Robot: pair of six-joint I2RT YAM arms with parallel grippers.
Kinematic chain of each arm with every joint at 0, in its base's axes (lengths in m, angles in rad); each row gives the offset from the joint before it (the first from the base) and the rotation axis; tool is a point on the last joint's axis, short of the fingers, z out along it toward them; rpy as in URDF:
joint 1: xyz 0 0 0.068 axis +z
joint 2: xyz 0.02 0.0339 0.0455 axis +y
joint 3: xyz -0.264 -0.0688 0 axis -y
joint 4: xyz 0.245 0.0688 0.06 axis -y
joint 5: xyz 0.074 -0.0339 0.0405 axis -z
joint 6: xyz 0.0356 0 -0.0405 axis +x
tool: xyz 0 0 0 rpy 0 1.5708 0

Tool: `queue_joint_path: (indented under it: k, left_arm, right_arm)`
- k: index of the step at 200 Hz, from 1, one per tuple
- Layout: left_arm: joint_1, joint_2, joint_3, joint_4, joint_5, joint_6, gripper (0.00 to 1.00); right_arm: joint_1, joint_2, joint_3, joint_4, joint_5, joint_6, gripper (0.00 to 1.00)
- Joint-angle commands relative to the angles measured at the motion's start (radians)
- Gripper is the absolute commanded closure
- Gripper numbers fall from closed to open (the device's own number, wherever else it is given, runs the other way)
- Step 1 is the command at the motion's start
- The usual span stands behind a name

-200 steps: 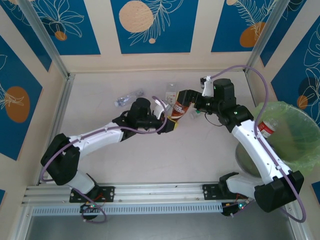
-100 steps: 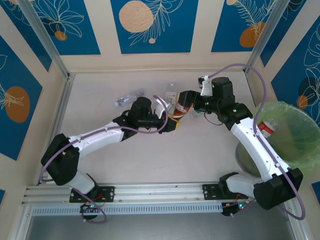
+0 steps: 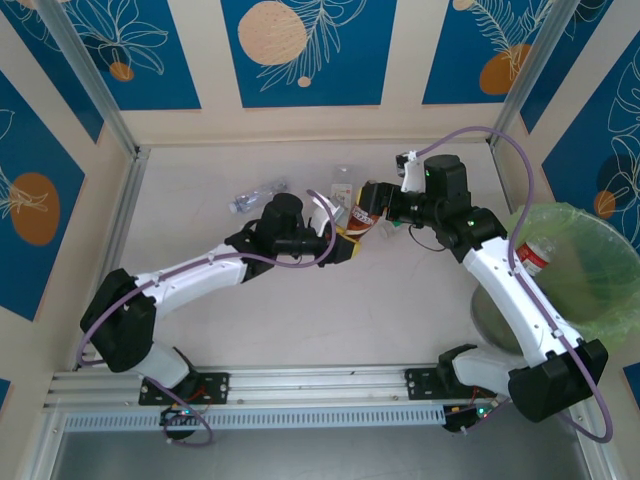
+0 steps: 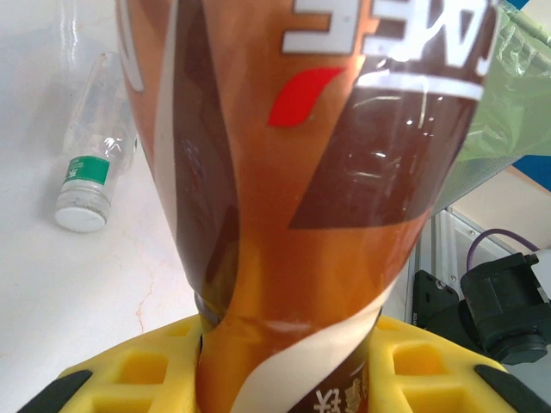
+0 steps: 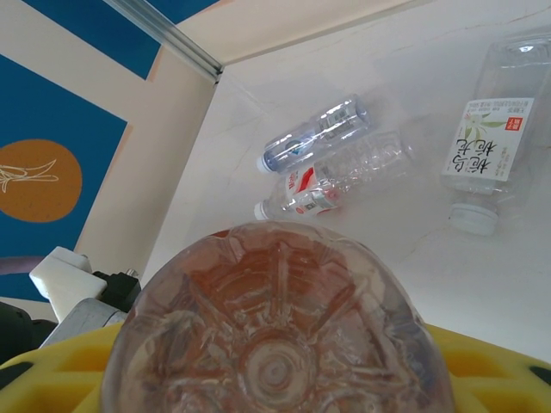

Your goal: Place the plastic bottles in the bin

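Top external: left end effector (image 3: pixel 346 244) is closed on one end of the brown-labelled bottle (image 3: pixel 361 215). The bottle is tilted and off the worktop (image 3: pixel 400 300), well left of the bin (image 3: pixel 600 228). Left wrist: the bottle body sits between the yellow pads (image 4: pixel 129 379), touching both.

Right end effector (image 3: pixel 373 197) is at the other end of the same bottle, on the side nearer the bin. Right wrist: clear ribbed base close to the camera, yellow pads either side; can't tell if it's clamped.

The bin has a green bag liner and sits beside the right arm. One red-and-white-labelled bottle (image 3: pixel 537 256) lies inside, against the bin's left wall.

Lying on the worktop, farther from the bin than the held bottle:
- white-labelled bottle (image 5: pixel 487 155) with a white cap
- red-labelled bottle (image 5: pixel 327 182)
- clear bluish bottle (image 5: pixel 314 135), just beside the red-labelled one

Left wrist also shows a clear green-labelled bottle (image 4: pixel 86 168) lying flat on the worktop.
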Motion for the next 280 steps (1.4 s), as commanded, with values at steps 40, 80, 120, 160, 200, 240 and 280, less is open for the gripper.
queue_joint_path:
  k: [40,80,120,160,200,240,280]
  left_arm:
    - [-0.012,-0.043,0.001,0.021,-0.04,0.007,0.77]
    - [-0.012,-0.069,-0.021,0.017,-0.066,0.02,0.48]
    - [-0.012,-0.108,-0.058,0.072,-0.121,0.009,0.23]
    - [-0.012,-0.146,-0.095,0.154,-0.092,-0.001,0.17]
    - [-0.012,-0.203,-0.131,0.173,-0.188,-0.003,0.1]
    - [-0.012,-0.258,-0.194,0.188,-0.4,-0.019,0.0]
    - [-0.013,-0.266,-0.216,0.145,-0.615,-0.057,0.0]
  right_arm:
    - [0.006,-0.033,-0.006,0.02,0.022,-0.02,0.5]
    - [0.006,-0.058,-0.022,0.035,0.063,-0.026,0.52]
    - [0.003,-0.076,-0.022,0.019,0.109,-0.041,0.53]
    - [-0.006,-0.093,-0.02,-0.003,0.134,-0.05,0.53]
    - [-0.018,-0.117,0.003,-0.034,0.173,-0.08,0.53]
    - [-0.055,-0.15,0.054,-0.106,0.222,-0.116,0.53]
    - [-0.131,-0.209,0.124,-0.19,0.292,-0.181,0.53]
